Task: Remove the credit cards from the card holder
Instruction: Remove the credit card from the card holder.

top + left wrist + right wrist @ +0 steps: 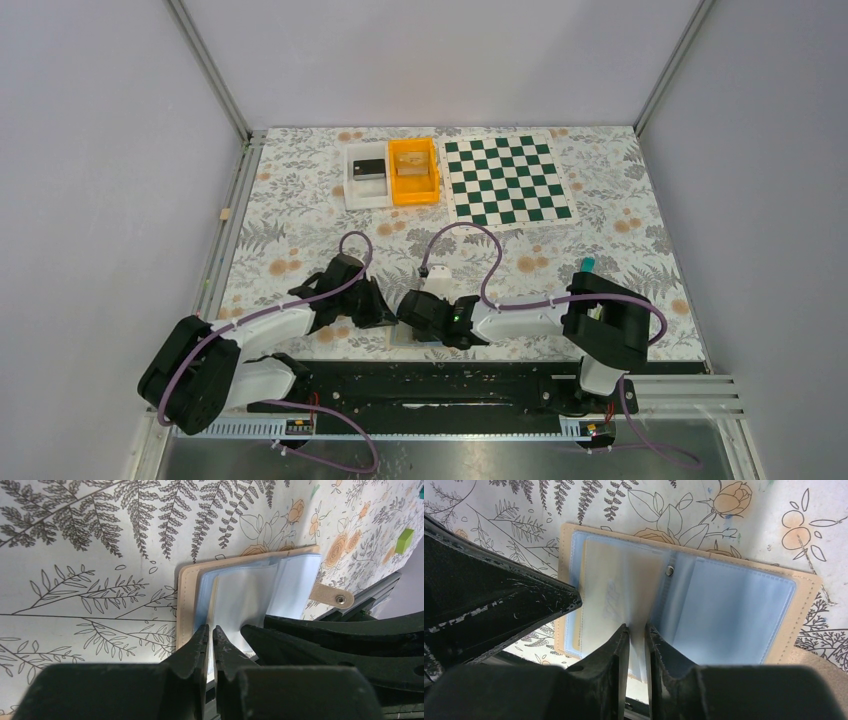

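The card holder [734, 610] lies open on the floral tablecloth at the near table edge, with a tan border, light-blue clear sleeves and a snap tab [332, 596]. It also shows in the left wrist view [187, 595]. In the top view it is mostly hidden under both grippers [405, 338]. A pale beige card [599, 587] shows inside the left sleeve. My right gripper [638, 630] is opening around an upright clear sleeve leaf at the fold. My left gripper [210, 631] is shut on the near edge of a sleeve on the holder's left side, and its finger [499, 605] shows beside the right gripper.
At the back stand a white tray [367, 190] holding a dark box, an orange bin [414, 185] and a green chessboard mat [507, 180]. A small teal block [587, 262] lies at the right. The black rail [450, 385] runs along the near edge just in front of the holder.
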Action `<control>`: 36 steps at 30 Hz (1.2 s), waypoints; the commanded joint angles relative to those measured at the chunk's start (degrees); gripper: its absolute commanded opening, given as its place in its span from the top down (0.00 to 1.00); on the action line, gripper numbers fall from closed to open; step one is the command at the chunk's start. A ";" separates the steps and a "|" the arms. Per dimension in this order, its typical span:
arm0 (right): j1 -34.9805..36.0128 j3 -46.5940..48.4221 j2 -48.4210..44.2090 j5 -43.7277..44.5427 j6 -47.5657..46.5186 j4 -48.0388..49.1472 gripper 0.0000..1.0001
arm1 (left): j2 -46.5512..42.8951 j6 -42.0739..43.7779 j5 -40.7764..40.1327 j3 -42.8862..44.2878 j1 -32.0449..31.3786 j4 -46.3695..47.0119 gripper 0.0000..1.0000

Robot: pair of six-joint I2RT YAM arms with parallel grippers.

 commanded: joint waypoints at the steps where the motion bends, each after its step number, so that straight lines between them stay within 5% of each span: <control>1: -0.07 -1.05 -0.91 -1.07 0.76 -0.06 0.75 | 0.05 -1.00 -0.74 -1.06 -1.59 1.65 0.93; 7: -0.06 -0.93 -1.54 -0.86 0.12 0.26 0.74 | -0.17 -1.02 -0.61 -1.00 -1.93 1.63 0.93; 14: -0.07 2.64 -2.52 1.24 -1.04 -4.41 0.53 | -0.18 -1.81 -0.91 -1.41 -1.98 1.09 0.93; 18: 0.04 4.22 -0.63 1.01 -0.70 -7.00 0.52 | -0.36 -2.78 -0.63 -1.74 -2.02 0.92 0.94; 27: 0.03 1.12 0.17 2.58 -0.37 -6.87 0.76 | -1.26 -2.82 -1.03 -1.97 -1.97 0.31 0.94; 36: -0.69 -8.89 -2.70 0.10 1.82 6.59 0.97 | -3.25 -1.86 -1.57 0.50 -2.02 -2.22 0.90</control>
